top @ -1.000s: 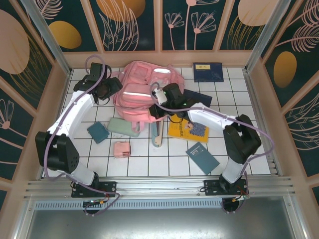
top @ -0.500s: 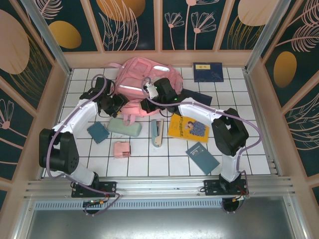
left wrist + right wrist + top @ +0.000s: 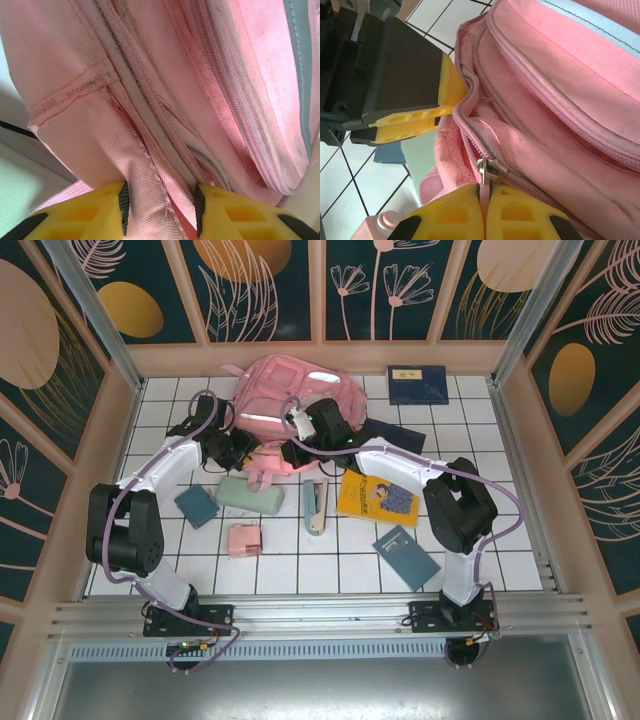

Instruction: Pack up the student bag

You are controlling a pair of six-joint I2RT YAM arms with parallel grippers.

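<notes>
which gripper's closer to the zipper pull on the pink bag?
Right. The right gripper is shut on the tab of the zipper pull; the left gripper is closing on a fold of the student bag a little further along the opening.

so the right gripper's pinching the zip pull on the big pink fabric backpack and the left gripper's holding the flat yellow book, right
Not the yellow book: the left gripper is closing on a fold of the pink fabric backpack, as the left wrist view shows. The rest is right.
</notes>
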